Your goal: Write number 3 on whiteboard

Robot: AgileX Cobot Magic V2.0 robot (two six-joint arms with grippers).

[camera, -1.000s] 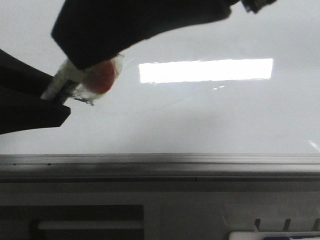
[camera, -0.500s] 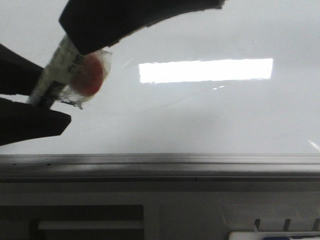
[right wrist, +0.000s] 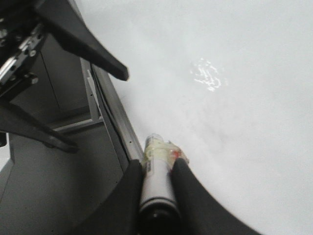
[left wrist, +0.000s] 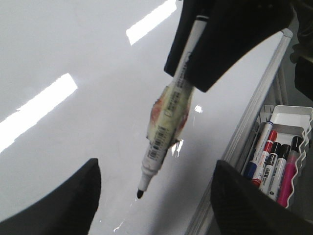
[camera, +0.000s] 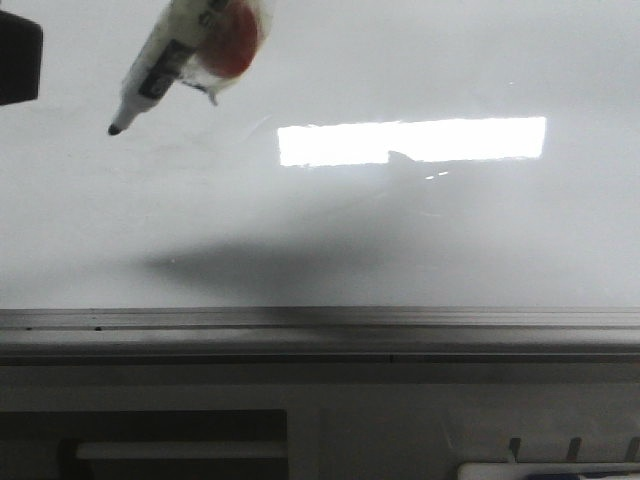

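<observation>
The whiteboard (camera: 420, 240) is glossy and pale, with a grey edge rail (camera: 320, 325). No number 3 shows on it. My right gripper (right wrist: 157, 164) is shut on a white marker pen (right wrist: 157, 188) with red-stained tape round its barrel. In the front view the marker (camera: 165, 60) hangs at the top left, its black tip bare and above the board. My left gripper (left wrist: 156, 165) is open and empty, with the marker's (left wrist: 168, 115) tip between its fingers but not touching them. Only a corner of it (camera: 15, 58) shows in the front view.
A white tray (left wrist: 293, 117) with several coloured markers hangs beside the board's rail (left wrist: 254, 112), to the right. A bright rectangular light reflection (camera: 410, 140) lies across the board. The right gripper's shadow (camera: 250, 265) falls near the rail.
The right gripper has lifted the marker up and right, leaving the front view's top. The left gripper's fingers, which flanked the marker's tip, have drawn back to the left edge.
</observation>
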